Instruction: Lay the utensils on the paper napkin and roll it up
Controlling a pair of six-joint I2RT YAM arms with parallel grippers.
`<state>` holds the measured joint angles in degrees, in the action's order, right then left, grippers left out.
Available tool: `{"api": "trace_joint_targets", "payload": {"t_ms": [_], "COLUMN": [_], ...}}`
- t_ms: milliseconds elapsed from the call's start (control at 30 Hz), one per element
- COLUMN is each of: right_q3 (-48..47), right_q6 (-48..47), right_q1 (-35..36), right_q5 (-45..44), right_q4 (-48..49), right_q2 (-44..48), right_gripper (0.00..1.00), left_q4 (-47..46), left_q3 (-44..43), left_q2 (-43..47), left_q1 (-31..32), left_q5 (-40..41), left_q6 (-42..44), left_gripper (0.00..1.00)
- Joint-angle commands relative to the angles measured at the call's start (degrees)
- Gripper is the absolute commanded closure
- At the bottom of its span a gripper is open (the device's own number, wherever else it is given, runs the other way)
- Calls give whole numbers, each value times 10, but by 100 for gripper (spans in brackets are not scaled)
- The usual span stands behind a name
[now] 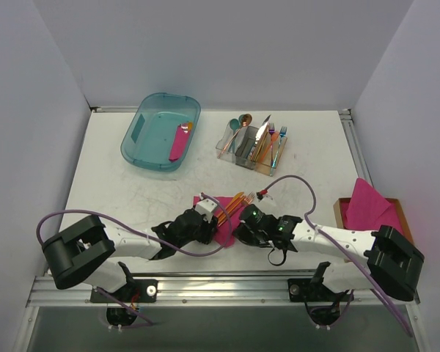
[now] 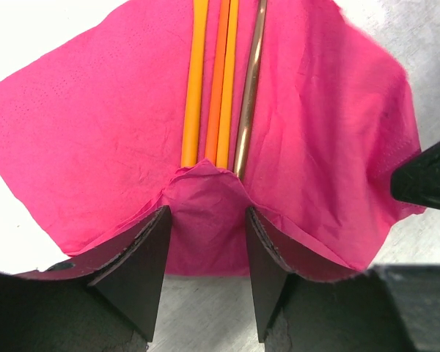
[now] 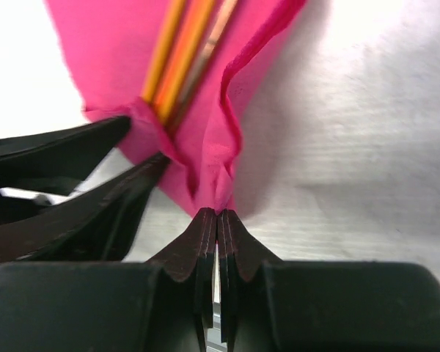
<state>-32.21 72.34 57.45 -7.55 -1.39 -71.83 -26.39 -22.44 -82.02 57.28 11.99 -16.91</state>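
The pink paper napkin lies near the table's front edge with the copper-orange utensils lying side by side along its middle. Its near edge is folded up over their handle ends. My left gripper is closed round that fold, one finger on each side of the wrapped ends, and the napkin's sides lie spread out beneath the fingers. My right gripper is shut on a pinched-up fold of the napkin just right of the utensils. From above, both grippers meet at the napkin.
A teal bin at the back left holds a pink roll. A clear caddy of mixed cutlery stands at the back centre. A wooden tray with a stack of pink sheets sits at the right edge.
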Motion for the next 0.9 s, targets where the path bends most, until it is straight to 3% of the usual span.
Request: {"api": "trace_joint_targets", "payload": {"t_ms": [0,467,767,867], "right_q3": [-21,-15,54,63], "right_q6": [-45,-88,-13,4], "right_q1": [-8,-52,-17,5], "right_q5": [-9,50,68,61], "right_q4": [50,101,91,82], "right_q2": [28,39,65,78], "right_gripper": [100,98,98,94], "left_q4": [7,2,8,7], "left_q3": [-9,-9,-14,-13], "left_q2": [14,9,12,9], "left_q1": [2,2,3,3], "left_q5": [1,1,0,0], "left_q6": [2,1,6,8], "left_gripper": [46,46,46,45]}}
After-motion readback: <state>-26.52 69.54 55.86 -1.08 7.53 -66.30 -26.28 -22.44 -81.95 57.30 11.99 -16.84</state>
